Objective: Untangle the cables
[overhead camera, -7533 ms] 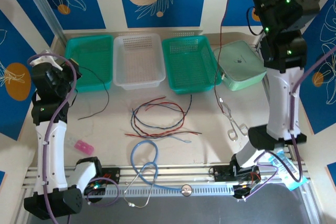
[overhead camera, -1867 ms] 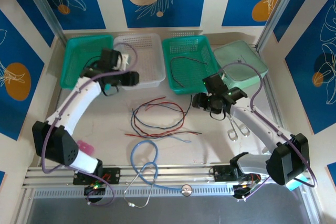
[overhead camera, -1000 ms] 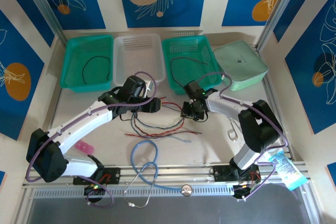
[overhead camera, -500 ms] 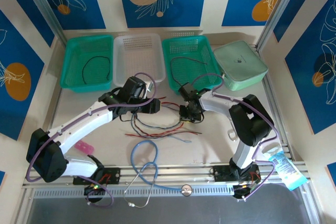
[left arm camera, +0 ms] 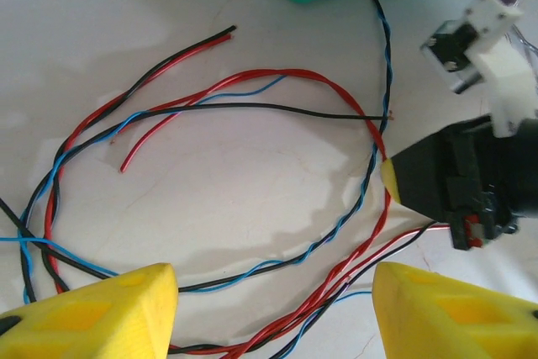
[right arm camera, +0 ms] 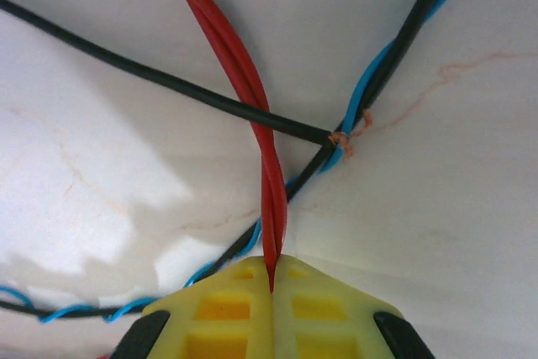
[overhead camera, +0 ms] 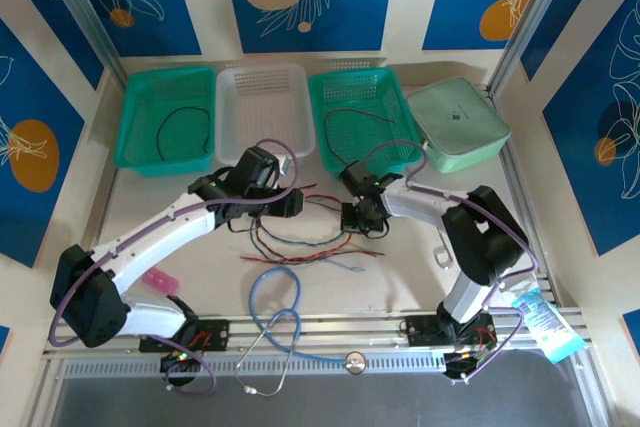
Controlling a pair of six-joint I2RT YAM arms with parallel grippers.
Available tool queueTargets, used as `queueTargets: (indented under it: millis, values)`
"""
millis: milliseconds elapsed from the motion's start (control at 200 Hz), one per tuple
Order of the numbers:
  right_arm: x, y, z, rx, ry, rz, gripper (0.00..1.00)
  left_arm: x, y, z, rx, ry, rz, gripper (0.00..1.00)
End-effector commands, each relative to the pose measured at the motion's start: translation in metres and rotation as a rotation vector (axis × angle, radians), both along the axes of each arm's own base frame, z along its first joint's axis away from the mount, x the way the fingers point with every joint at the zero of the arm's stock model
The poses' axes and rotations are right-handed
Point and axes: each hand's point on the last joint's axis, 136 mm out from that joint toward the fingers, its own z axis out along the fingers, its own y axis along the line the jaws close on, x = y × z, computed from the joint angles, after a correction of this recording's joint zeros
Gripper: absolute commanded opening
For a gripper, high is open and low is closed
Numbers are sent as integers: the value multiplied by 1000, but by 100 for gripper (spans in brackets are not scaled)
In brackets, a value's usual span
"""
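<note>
The task is judged to be partly done. A black cable (overhead camera: 178,133) lies apart in the left basket (overhead camera: 150,97), at about 10 o'clock from the middle of the counter (overhead camera: 400,277). A second cable (overhead camera: 355,112) lies in the right basket (overhead camera: 390,92), at about 1 o'clock. The other cables (overhead camera: 300,232) are left in a loose tangle at the middle of the counter, where red, black and blue-black twisted strands are looped over and across one another. The right claw (overhead camera: 352,219) is set at the tangle's 3 o'clock edge and is closed tight. In its wrist view a red cable (right arm camera: 244,81) is pinched between the fingertips, just short of where it crosses a black strand and a blue-black pair. The left claw (overhead camera: 290,202) is held over the tangle's 11 o'clock side, fairly wide open with nothing gripped, and the loops are seen between its fingers (left arm camera: 101,313). Several strands are thus judged to be left for drawing out and sorting, the red one probably first.
</note>
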Motion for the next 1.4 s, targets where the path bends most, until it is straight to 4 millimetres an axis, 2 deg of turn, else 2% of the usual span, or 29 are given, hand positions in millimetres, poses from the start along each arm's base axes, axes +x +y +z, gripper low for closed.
queueTargets:
  millis: [0,160,345,545,810,965,1076,1216,1396]
  values:
    - [4,6,36,84,-89,5,0,3,-3,28,-16,-42,1,62]
    - [1,9,70,236,-109,-66,0,10,-8,55,-50,-89,2,63]
    - [-5,13,109,339,-164,-55,0,14,-13,74,-76,-108,-8,63]
    - [-3,7,164,404,-320,-31,0,16,-21,88,-127,-107,-16,64]
    - [0,-6,222,419,-502,-3,0,21,-30,106,-202,-110,-16,64]
    - [3,-8,255,468,-649,35,0,27,-41,129,-323,-95,-15,64]
    - [4,-7,272,495,-729,59,0,37,-49,149,-444,-95,-2,65]
    - [7,-6,279,490,-758,83,0,46,-62,173,-594,-65,-13,68]
    - [8,-2,283,504,-778,95,0,59,-88,179,-751,-6,-25,70]
